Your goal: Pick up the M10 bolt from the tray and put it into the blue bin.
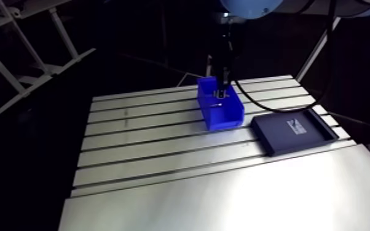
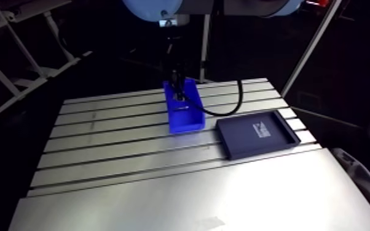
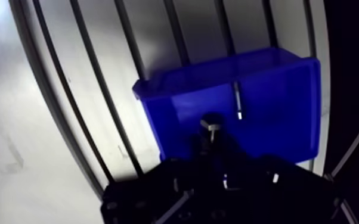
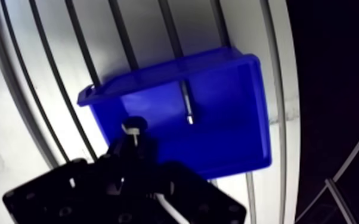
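Your gripper looks clenched on the M10 bolt, whose hex head shows at its tip, above the blue bin. The tray lies at 4 o'clock from the bin. I judge the bolt to be stiff, heavy steel with a slippery thread, so hold the shank just under the head.

The gripper covers part of the blue bin, and the tray's label is unreadably small

One blue bin and one dark tray are counted on the desk. One hex-headed bolt is seen at the single claw. One slim grey shank is seen in the bin, and its kind cannot be told.
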{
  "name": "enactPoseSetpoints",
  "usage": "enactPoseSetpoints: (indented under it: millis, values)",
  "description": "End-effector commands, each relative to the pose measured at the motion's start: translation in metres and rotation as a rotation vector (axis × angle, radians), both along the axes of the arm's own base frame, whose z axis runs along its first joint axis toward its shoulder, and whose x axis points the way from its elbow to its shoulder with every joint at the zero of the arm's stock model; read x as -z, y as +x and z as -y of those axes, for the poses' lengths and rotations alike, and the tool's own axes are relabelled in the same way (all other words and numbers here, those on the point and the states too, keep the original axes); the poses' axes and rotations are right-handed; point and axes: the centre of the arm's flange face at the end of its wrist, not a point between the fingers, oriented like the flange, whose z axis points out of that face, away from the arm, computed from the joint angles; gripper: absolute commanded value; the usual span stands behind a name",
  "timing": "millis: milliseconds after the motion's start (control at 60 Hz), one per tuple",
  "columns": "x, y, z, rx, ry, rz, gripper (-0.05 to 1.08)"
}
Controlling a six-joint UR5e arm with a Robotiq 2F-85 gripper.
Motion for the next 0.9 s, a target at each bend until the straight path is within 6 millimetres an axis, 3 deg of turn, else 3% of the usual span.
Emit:
enactPoseSetpoints:
  millis: [17,450,900]
  values:
    - [0.016,-0.001,-0.002,0.005,-0.002,0.013,1.05]
    - [0.044,0.0,-0.003,0.008,-0.008,0.048,1.05]
    - [0.057,-0.001,-0.005,0.012,-0.014,0.069,1.03]
